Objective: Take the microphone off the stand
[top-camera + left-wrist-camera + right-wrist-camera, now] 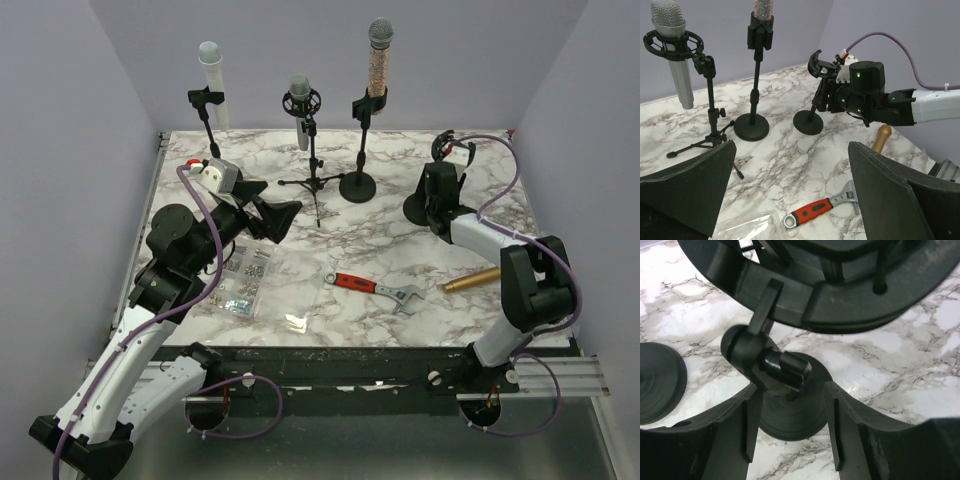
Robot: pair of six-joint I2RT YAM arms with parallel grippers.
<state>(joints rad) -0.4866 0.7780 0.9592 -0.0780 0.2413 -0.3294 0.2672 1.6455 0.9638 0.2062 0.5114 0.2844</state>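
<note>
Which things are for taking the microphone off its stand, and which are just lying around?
For the job: white microphone, silver microphone and glittery microphone, each on a stand; empty stand, with the right gripper open around its joint.

Lying about: wrench, box of screws, small clear bag, gold cylinder (maybe a microphone, cannot tell).

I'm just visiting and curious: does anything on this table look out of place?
Yes. A gold microphone lies flat on the marble table by the right arm, while the other microphones stand upright in stands. The rightmost stand has an empty holder. A wrench also lies loose.
</note>
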